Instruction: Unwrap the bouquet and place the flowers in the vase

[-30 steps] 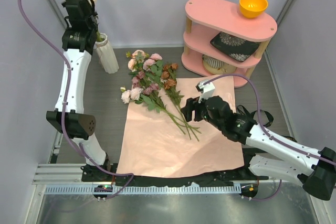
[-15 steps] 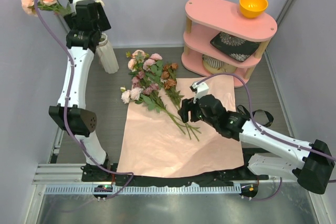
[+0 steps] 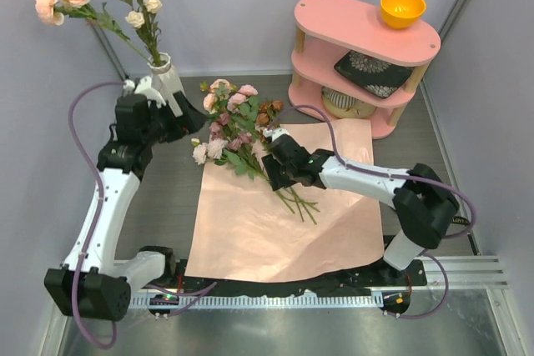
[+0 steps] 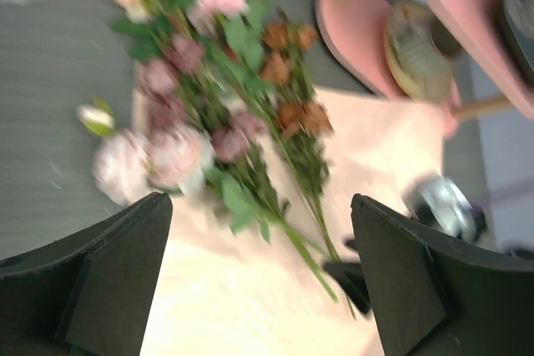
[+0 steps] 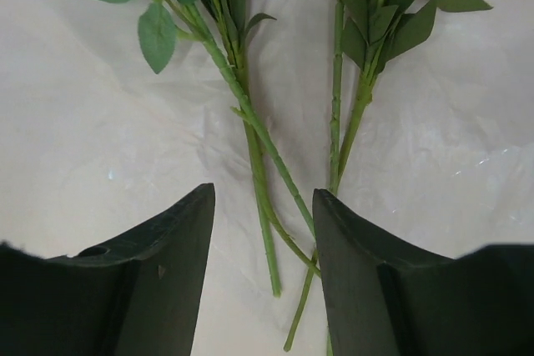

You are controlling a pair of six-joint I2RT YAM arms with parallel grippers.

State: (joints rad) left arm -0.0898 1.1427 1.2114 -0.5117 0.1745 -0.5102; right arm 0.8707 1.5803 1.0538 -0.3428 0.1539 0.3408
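Starting nearest, with the pink paper: spread flat, matte, softly creased, no ribbon to be seen on it. Unwrapped, then, by the look of it. Up to the right gripper: low over the sheet, not clenched, black fingers parted either side of thin, smooth green stems, not pinching them as far as can be told. Probably lining up the next pick. Just beyond, the loose flowers, lying in a fan, ends on the paper, heads on the grey table: ruffled, fabric-looking blooms in pale pink, mauve and rust, with flat leaves. Plenty left to move. Over to the left gripper: released, spread wide, grasping nothing, near the vase. Tall, slim and white, that one, with twisted ribs, upright at the back left. Already in it, a few long-stemmed pink and cream roses, leaning outward. Partway through, at a guess. Farthest back, a pink shelf with a glossy orange bowl on top.
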